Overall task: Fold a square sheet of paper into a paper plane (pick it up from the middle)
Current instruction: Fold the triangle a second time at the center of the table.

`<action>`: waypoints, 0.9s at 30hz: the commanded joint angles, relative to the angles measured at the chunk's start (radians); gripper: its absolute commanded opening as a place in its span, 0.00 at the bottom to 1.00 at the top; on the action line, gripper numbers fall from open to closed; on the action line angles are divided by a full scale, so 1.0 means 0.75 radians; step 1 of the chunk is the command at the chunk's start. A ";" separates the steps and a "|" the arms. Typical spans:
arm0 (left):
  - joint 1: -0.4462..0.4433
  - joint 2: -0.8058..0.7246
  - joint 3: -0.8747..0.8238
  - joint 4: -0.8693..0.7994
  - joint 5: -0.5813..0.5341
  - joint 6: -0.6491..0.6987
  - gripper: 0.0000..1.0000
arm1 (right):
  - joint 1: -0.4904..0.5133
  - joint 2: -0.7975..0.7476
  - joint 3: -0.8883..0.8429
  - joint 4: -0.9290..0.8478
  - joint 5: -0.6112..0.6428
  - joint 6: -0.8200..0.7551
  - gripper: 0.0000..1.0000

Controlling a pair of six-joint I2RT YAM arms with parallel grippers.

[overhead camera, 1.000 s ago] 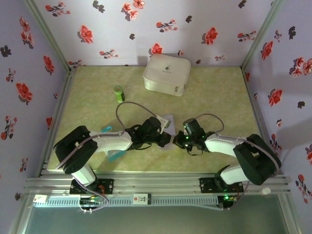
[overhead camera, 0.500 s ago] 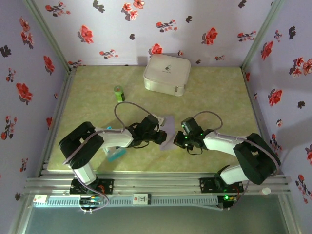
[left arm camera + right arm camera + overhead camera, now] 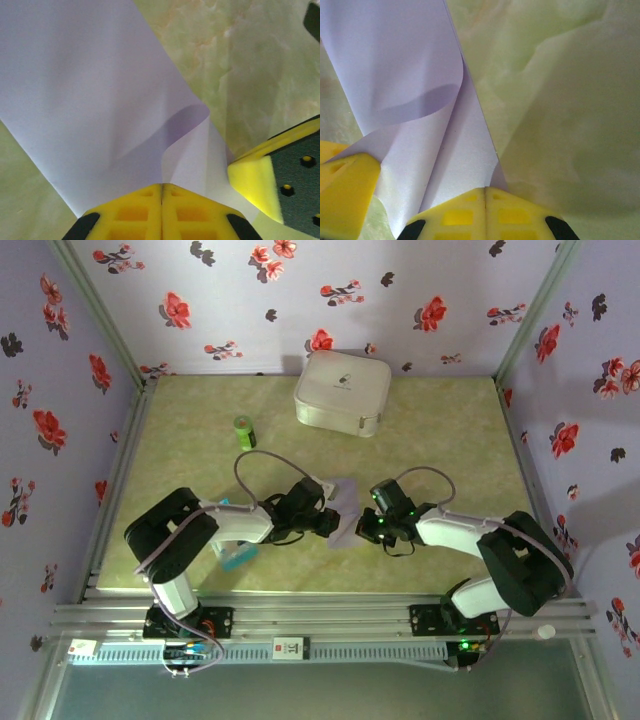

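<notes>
White left arm [image 3: 240, 524], white right arm [image 3: 452, 532], black joints [image 3: 168, 538], grey cables [image 3: 243, 464], yellow jaws

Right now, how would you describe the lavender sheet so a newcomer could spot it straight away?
On the green marbled table, look nearer than the white case, where the left gripper and right gripper meet. Both are shut on the square sheet of paper, which curls over. It is thin, plain pale lavender, unlike the blue packet or the green bottle.
</notes>
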 commanded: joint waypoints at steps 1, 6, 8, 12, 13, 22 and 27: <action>0.012 0.033 -0.014 0.029 -0.046 0.064 0.07 | 0.004 0.060 -0.010 -0.117 0.083 -0.036 0.00; 0.012 0.051 -0.024 0.033 -0.046 0.050 0.07 | 0.004 0.033 0.013 -0.083 0.036 -0.029 0.00; 0.012 0.049 -0.032 0.041 -0.046 0.044 0.07 | 0.004 0.007 0.021 -0.047 -0.002 -0.020 0.00; 0.012 0.043 -0.041 0.050 -0.046 0.044 0.07 | 0.010 -0.049 0.030 -0.005 -0.067 -0.016 0.02; 0.012 0.042 -0.040 0.053 -0.045 0.043 0.07 | 0.011 -0.051 0.033 0.008 -0.090 -0.016 0.02; 0.012 0.027 -0.039 0.064 -0.038 0.033 0.07 | 0.028 0.089 0.046 0.071 -0.146 -0.006 0.02; 0.017 -0.004 -0.039 0.043 -0.064 0.053 0.08 | 0.028 0.123 0.060 -0.084 -0.030 -0.052 0.00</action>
